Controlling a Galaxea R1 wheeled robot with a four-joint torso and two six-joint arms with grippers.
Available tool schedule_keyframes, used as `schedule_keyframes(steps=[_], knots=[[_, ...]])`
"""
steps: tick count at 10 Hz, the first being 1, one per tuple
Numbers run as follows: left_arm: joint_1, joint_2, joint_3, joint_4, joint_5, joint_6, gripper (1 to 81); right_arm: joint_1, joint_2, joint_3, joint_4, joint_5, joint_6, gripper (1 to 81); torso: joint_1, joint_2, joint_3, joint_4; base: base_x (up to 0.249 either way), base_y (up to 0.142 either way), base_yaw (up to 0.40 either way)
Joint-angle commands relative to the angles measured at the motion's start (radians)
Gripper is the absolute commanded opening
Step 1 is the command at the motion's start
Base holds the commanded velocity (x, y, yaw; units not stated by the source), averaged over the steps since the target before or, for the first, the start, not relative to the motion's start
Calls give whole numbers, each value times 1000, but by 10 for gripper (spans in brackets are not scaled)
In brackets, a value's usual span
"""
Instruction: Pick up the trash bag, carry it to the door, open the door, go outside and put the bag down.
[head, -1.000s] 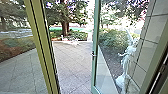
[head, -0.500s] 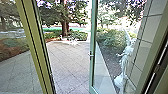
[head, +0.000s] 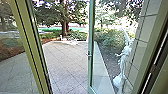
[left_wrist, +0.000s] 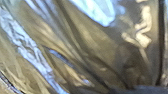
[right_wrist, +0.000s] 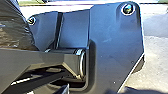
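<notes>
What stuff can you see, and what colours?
Trash bag: one, brown-grey, both wrist views
Glass door: one, green-framed, open, straight ahead
Door handle: one, silvery, on its edge
Door post: one, yellow-green, left
Paving: one stretch, grey, outside
Big tree trunk: one, brown, past the paving
Bushes: can't count, green, beside the paving
Wall: one, grey, right
Mystery shape: one, white, near the wall
My plate: one, dark, right wrist view
My jointed bar: one, dark, beside it

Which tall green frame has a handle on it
The narrow middle frame: a small handle juts from it, and it looks upright, while the left frame and right frame slant.
</notes>
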Motion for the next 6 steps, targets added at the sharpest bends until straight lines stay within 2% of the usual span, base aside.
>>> schedule_keyframes(steps=[1, 6], knots=[[-56, -6, 1, 10, 45, 2, 10, 48, 10, 4, -4, -72, -4, 811, 0, 0, 0, 0, 0, 0, 0], [-56, -5, 0, 8, 44, 0, 10, 43, 8, 3, -3, -72, -4, 811, 0, 0, 0, 0, 0, 0, 0]])
